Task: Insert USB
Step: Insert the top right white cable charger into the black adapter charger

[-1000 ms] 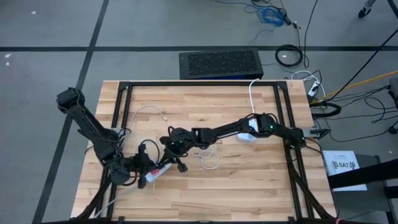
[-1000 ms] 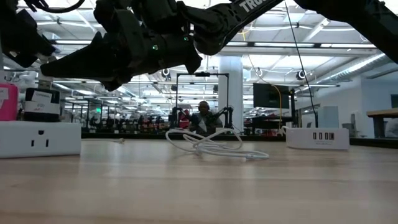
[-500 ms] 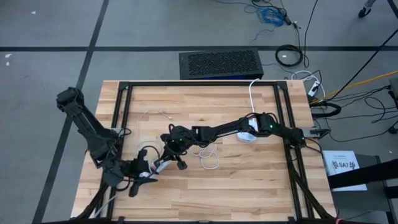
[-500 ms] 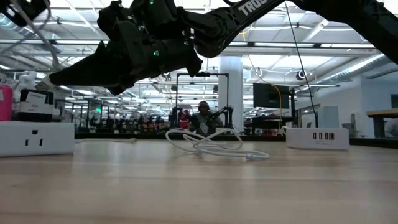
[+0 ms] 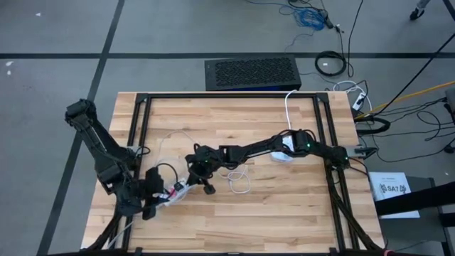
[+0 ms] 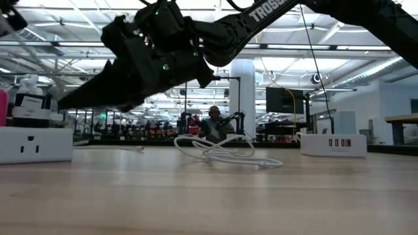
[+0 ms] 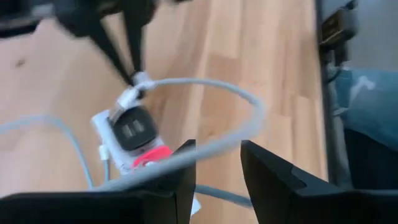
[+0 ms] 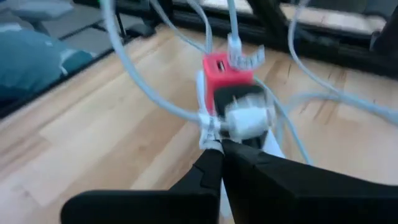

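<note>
Behind the right gripper (image 8: pixel 217 144), blurred power strip (image 8: pixel 233 99)

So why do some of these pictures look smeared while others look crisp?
Both wrist views are soft with motion: in the right wrist view the red adapter and the white cable streak; in the left wrist view the cable loop is fuzzy. The high view stays sharp and evenly lit. In the low view the bright ceiling lights turn the right arm into a dark silhouette.

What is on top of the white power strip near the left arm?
On the white power strip sit a black adapter and a red charger. The right gripper pinches a white cable plug there; its port is hidden.
</note>
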`<state>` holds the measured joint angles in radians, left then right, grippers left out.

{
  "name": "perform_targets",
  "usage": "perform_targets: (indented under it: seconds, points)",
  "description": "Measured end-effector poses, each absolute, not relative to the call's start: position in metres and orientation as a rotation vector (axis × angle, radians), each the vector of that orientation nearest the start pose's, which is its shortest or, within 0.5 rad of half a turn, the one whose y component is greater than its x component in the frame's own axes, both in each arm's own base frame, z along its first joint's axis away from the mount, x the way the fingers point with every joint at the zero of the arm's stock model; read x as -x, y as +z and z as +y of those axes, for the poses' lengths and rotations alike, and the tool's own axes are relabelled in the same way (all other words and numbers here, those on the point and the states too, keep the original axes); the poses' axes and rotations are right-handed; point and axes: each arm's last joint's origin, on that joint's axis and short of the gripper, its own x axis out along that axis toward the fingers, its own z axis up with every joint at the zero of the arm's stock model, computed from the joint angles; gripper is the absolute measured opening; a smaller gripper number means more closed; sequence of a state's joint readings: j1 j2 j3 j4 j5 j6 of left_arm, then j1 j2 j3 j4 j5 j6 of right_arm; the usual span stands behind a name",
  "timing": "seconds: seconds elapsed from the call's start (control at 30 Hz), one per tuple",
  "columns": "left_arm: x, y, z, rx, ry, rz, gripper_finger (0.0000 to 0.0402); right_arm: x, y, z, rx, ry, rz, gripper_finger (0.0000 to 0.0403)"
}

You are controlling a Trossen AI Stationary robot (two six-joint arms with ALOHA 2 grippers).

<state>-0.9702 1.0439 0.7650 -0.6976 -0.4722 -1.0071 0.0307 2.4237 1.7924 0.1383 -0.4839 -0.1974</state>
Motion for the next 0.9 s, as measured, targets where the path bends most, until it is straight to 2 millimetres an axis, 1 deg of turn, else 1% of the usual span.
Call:
perform_targets:
  seconds: [0.07, 0.2, 0.37, 0.47, 0.67, 0.77, 0.9]
  points:
    - [-0.117, 0.242, -0.148, 0.290, -0.012, 0.881, 0.0134, -0.535, 0.139, 0.030, 0.065, 0.554, 0.418, 0.0003]
    - [-0.118, 0.243, -0.149, 0.269, -0.029, 0.870, 0.0134, -0.534, 0.143, 0.030, 0.029, 0.552, 0.427, 0.0002]
    - [-0.120, 0.245, -0.150, 0.244, -0.046, 0.832, 0.0134, -0.530, 0.164, 0.031, 0.032, 0.556, 0.410, 0.0001]
    - [-0.120, 0.245, -0.150, 0.229, -0.047, 0.819, 0.0134, -0.525, 0.174, 0.031, 0.021, 0.558, 0.452, 0.0001]
    - [-0.123, 0.246, -0.149, 0.191, -0.027, 0.776, 0.0134, -0.506, 0.196, 0.031, -0.008, 0.566, 0.611, 0.0001]
    - [-0.127, 0.248, -0.146, 0.199, -0.008, 0.773, 0.0134, -0.495, 0.196, 0.030, -0.034, 0.569, 0.736, 0.0000]
    - [-0.136, 0.252, -0.144, 0.190, -0.016, 0.729, 0.0134, -0.482, 0.187, 0.030, -0.071, 0.567, 0.904, 0.0000]
